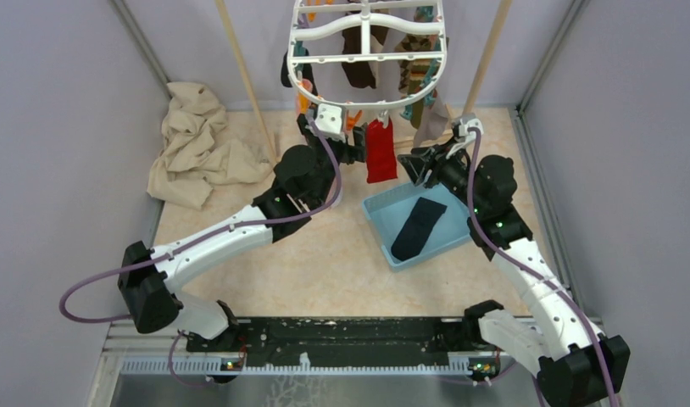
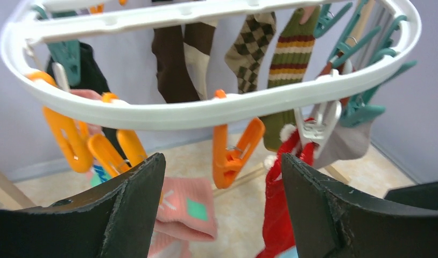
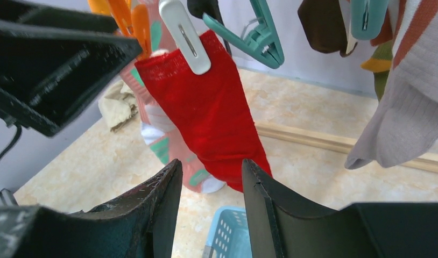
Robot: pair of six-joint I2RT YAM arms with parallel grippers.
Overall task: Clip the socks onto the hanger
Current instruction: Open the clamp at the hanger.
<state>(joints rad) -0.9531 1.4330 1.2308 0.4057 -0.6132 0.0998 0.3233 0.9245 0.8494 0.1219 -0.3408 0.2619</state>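
As I look down from the overhead camera, the white oval hanger (image 1: 369, 58) hangs at top centre between two wooden poles (image 1: 244, 76). The red sock (image 1: 381, 151) dangles from its near rim, already pegged. The navy sock (image 1: 418, 227) lies flat in a blue tray (image 1: 377, 231) below, well apart from the hanger and not yet clipped. The left gripper (image 1: 333, 140) sits just left of the red sock and the right gripper (image 1: 414, 163) just right of it, over the tray's far corner. A crumpled beige cloth (image 1: 193, 144) lies at far left.

From the left wrist, that gripper's jaws stand wide apart with nothing between them. The hanger rim arcs above, with orange pegs (image 2: 233, 150) hanging free. A white peg (image 2: 319, 126) bites the red sock's top edge at right. A pink-and-teal patterned sock (image 2: 187, 207) shows beyond the gap.

From the right wrist, the jaws stand partly apart and hold nothing. The red sock's toe hangs just beyond them, and I cannot tell whether it brushes a finger. A teal peg (image 3: 260, 37) hangs free beside the white one.

I judge the navy sock to be light, soft and limp. It should droop and fold once lifted, and it is neither fragile nor slippery. I would pinch it across the flat fabric near one end, leaving a little edge proud for a peg. I cannot tell which end is the cuff, and the tray wall may crowd the approach.
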